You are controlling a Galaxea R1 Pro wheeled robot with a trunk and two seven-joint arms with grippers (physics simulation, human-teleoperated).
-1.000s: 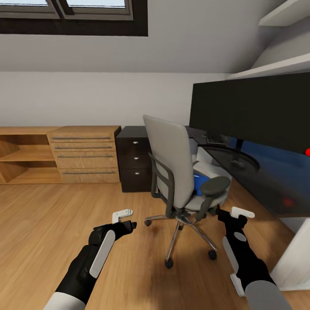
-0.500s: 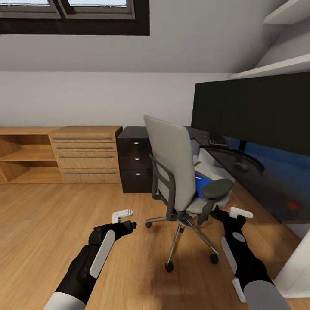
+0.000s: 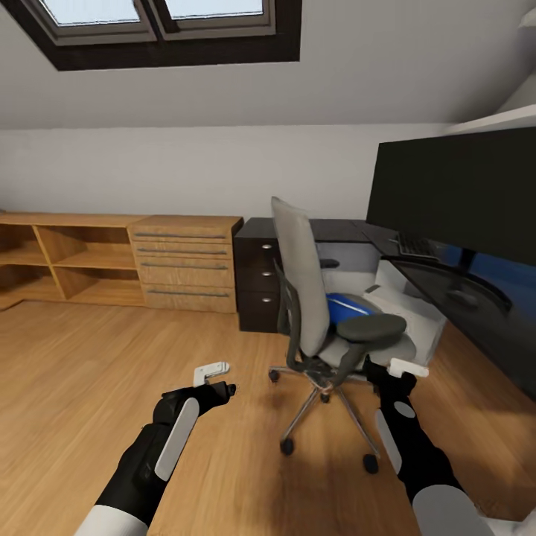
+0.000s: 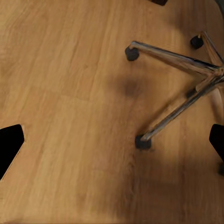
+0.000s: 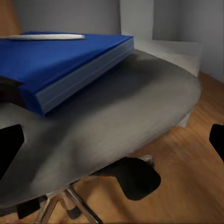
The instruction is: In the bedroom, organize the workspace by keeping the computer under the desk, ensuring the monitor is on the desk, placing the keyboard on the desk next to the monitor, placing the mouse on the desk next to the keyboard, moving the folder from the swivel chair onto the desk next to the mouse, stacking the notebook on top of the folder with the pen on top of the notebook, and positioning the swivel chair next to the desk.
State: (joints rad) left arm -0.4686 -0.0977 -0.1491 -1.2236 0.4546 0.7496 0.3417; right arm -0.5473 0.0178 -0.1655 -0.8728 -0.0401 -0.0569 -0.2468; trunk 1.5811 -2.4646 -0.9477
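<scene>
Camera panned since the earlier frame: chair, desk and skylight all shifted across the head view; more of the wooden shelf bench now in sight. Chair seen from another side, back now nearly edge-on. Arms in the same pose relative to the view.

Left gripper: held over bare floor beside the chair base, fingers apart, holding nothing. Right gripper: just below the near armrest, close to the seat, fingers spread, empty.

Folder: flat on the seat, blue, one corner toward the seat edge. Pen: lying on top of the folder. Dark edge at the folder's near side; cannot tell whether notebook.

Monitor: upright on the desk, round foot on the black top. Keyboard: on the desk behind the monitor stem. Light grey box on the floor by the desk, behind the chair. Black drawer unit against the wall, next to the bench.
</scene>
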